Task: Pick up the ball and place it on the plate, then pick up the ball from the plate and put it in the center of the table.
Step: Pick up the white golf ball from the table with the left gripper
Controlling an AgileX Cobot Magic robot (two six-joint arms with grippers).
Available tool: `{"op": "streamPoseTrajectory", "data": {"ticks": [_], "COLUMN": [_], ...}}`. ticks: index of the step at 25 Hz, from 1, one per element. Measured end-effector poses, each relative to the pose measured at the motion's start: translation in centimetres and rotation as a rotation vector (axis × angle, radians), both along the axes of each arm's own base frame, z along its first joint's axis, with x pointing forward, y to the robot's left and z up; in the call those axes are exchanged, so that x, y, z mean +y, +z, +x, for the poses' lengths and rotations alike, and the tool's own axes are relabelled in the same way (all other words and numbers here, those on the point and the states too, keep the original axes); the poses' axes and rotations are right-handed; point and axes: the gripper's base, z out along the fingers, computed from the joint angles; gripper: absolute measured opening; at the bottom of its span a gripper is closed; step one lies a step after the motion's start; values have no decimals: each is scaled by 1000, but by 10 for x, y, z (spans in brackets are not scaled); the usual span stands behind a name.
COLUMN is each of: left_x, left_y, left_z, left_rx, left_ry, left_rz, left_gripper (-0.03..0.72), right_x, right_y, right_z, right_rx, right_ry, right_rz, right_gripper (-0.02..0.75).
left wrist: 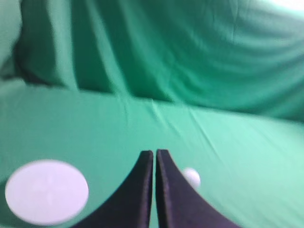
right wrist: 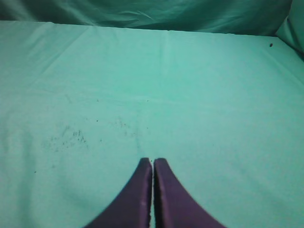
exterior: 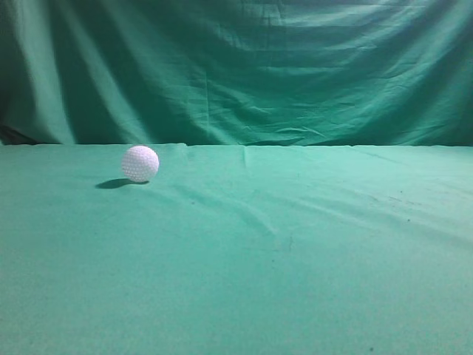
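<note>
Soft, even light fills the exterior view, where the ball (exterior: 140, 163) drops a small dark shadow to its left on the table (exterior: 295, 259). The left wrist view is blurred throughout, with a pale plate (left wrist: 46, 191) left of the tool (left wrist: 155, 154) smeared; the right wrist view is brighter and sharper.

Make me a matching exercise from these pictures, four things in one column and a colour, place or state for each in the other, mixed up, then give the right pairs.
Column one:
1. ball
2. plate
3. left gripper
4. backdrop cloth

Column two:
A. hangs in folds behind the table
B. flat white disc, seen only in the left wrist view
C. jaws closed, nothing held
D. dimpled white sphere resting on the green cloth

Pairs: 1-D, 2-B, 3-C, 4-A
</note>
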Motion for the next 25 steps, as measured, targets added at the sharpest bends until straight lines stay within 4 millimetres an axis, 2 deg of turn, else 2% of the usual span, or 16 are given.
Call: {"op": "streamPoseTrajectory", "data": {"ticks": [4, 12, 18, 25], "left_x": [-6, -10, -23, -37], "left_y": [10, -1, 21, 31], "left_z": [21, 58, 89, 130], "left_rx": [190, 393, 559, 705], "left_ry": [-41, -45, -243, -375], "left_rz": [22, 3, 236, 279], "left_gripper": [0, 0, 0, 0], "right_x": [0, 0, 0, 0], "right_y": [0, 0, 0, 0], "right_z": [0, 0, 0, 0], "right_rx": [2, 2, 2, 2], "right_ry": [0, 0, 0, 0], "right_rz": [0, 0, 0, 0], "right_gripper": [0, 0, 0, 0]}}
